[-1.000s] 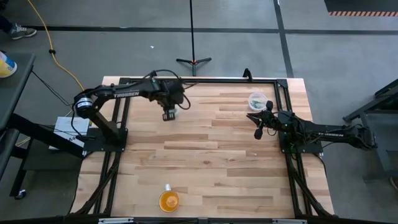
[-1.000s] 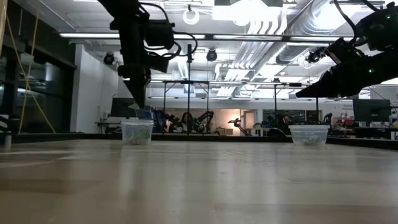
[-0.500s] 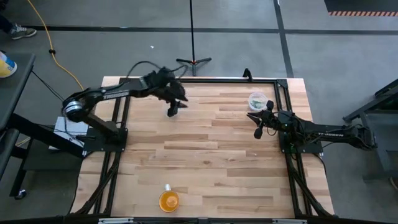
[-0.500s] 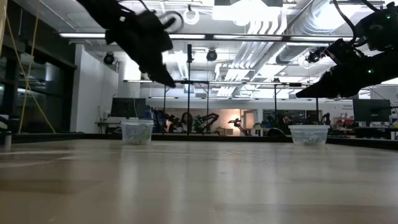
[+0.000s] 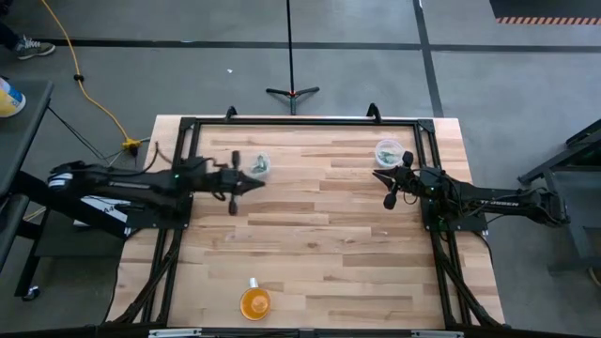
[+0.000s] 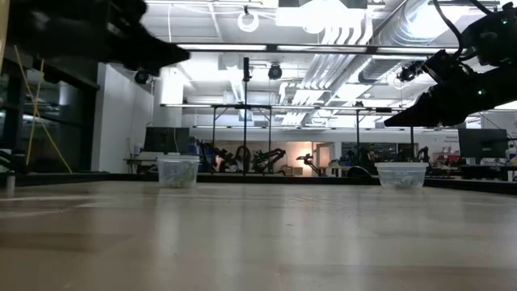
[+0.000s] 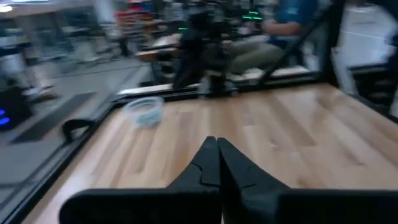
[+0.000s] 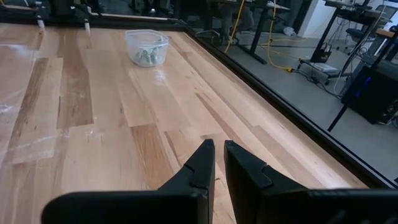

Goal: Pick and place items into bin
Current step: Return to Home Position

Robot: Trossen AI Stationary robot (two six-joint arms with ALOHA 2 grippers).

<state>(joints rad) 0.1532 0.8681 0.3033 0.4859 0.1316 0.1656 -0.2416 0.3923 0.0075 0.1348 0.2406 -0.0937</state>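
Note:
A clear cup with pale-green and silvery pieces in it stands at the table's far left; it also shows in the low view and the right wrist view. A second clear cup with similar pieces stands at the far right, seen too in the low view and the left wrist view. My left gripper is shut and empty, level, just near-left of the left cup. My right gripper hangs near the right cup, fingers almost together, empty.
An orange round cup stands at the table's near edge, with a small pale thing beside it. A black frame runs around the table. Bare wood lies between the cups and the orange cup.
My left gripper has left its place above the left cup, swung up, and gone toward the table's left and near side. It has tipped from pointing down to lying level, pointing toward the table's right. The left cup now shows uncovered. My right arm has kept still.

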